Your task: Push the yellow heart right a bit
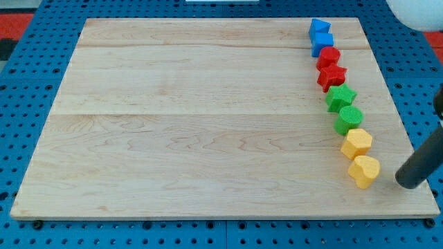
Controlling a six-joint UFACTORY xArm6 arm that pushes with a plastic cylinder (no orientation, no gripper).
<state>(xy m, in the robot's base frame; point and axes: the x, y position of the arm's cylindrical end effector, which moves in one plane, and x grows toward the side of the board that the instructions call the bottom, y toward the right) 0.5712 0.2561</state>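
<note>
Resting near the lower right of the frame, my tip (408, 182) sits on the wooden board (208, 124) just to the right of the yellow heart (365, 171), with a small gap of bare wood between them, so nothing is touching. Being a plain rod, it has nothing to open or close and holds nothing. That spot is the wrong side for the job: a push to the right has to start from the heart's left face, so I judge the tip must first go round, most likely below it, where the board is free. The heart is the lowest of 8 blocks strung in a curved line down the right side: a blue pentagon-like block (318, 28) and a blue cube (322, 44) at the top, then a red block (329, 57), a red star (331, 76), a green star (340, 97), a green round block (349, 120) and a yellow hexagon (357, 144). The hexagon lies just above the heart, seemingly touching it, so a careless approach could drag it along too.
</note>
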